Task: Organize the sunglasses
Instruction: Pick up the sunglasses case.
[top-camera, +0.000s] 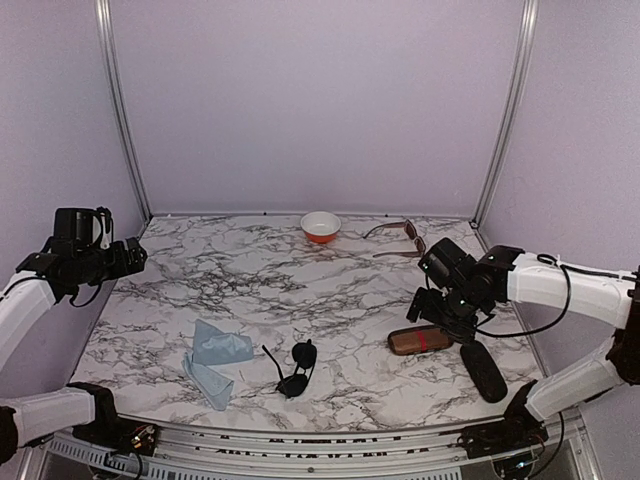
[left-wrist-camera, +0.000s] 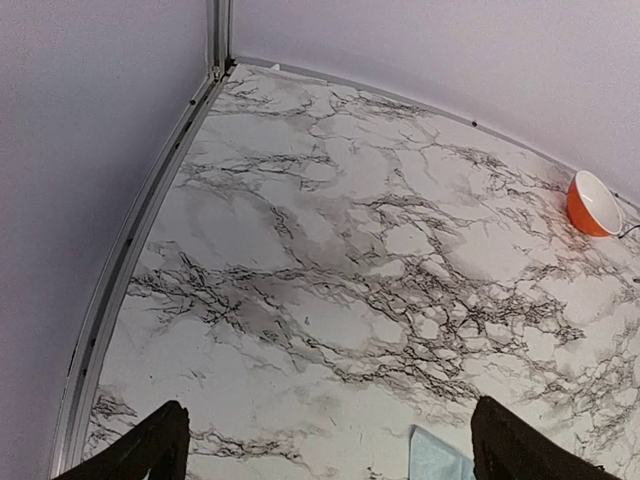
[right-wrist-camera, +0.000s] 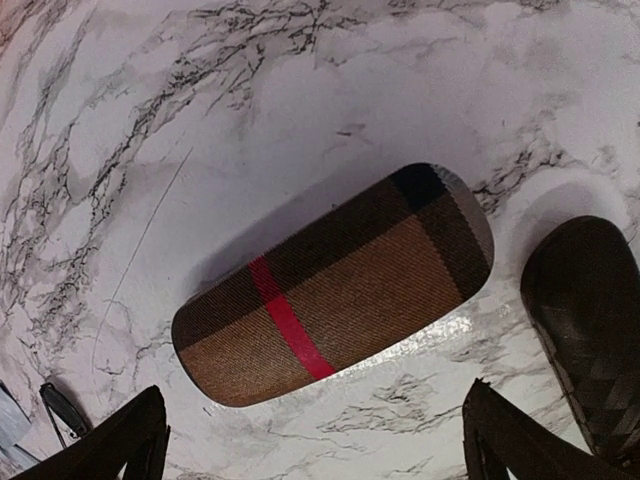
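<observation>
The small black sunglasses (top-camera: 297, 368) with round lenses lie near the front middle of the marble table; one thin arm (right-wrist-camera: 60, 405) shows in the right wrist view. The brown sunglasses (top-camera: 400, 238) lie at the back right. My right gripper (top-camera: 430, 308) hangs open just above the brown case with the red stripe (top-camera: 421, 340), empty. In the right wrist view that brown case (right-wrist-camera: 335, 285) lies ahead of the open right gripper (right-wrist-camera: 315, 425). My left gripper (top-camera: 133, 258) is raised over the table's left edge; in its wrist view the left gripper (left-wrist-camera: 330, 425) is open with marble and the edge of a blue cloth between the fingers.
An oblong black case (top-camera: 483, 371) lies right of the brown one, and the black case (right-wrist-camera: 590, 320) also shows in the right wrist view. An orange bowl (top-camera: 321, 227) stands at the back middle. Blue cloths (top-camera: 218, 360) lie at the front left. Purple walls enclose three sides.
</observation>
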